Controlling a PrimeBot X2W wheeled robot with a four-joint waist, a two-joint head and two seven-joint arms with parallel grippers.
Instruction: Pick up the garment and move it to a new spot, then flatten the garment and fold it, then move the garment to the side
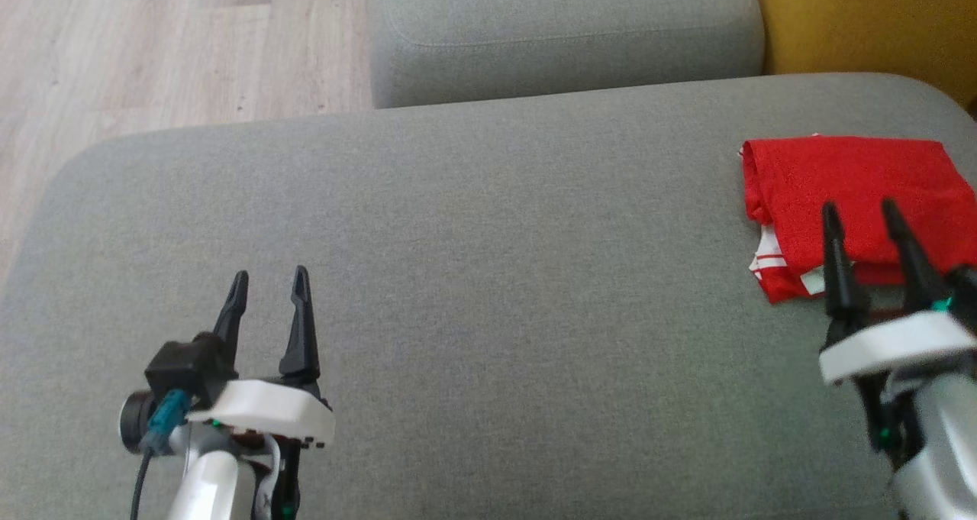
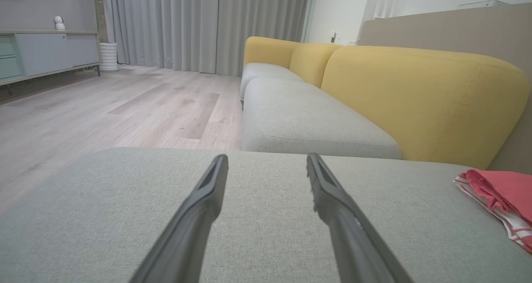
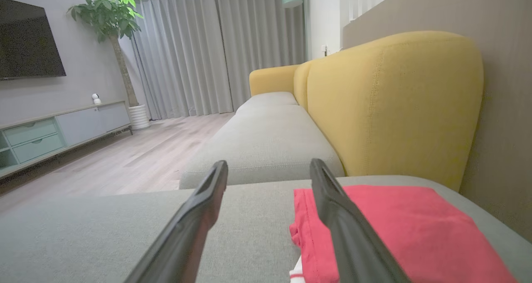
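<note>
Garment [image 1: 878, 172] folded, lying at right side of cushion [image 1: 488, 260]; task looks complete. Left gripper [image 1: 270, 273] and right gripper [image 1: 860, 206] wide, empty.

A sofa [image 1: 488, 291] stood in a living room.
Its wide grey seat cushion [image 1: 427, 222] met a second cushion [image 1: 565, 31], with yellow backrests [image 3: 390, 104] alongside; beyond were a pale wood floor [image 1: 153, 46], grey curtains [image 2: 199, 25], a potted plant [image 3: 110, 13], a television [image 3: 27, 42] and a low cabinet [image 3: 62, 129].
</note>
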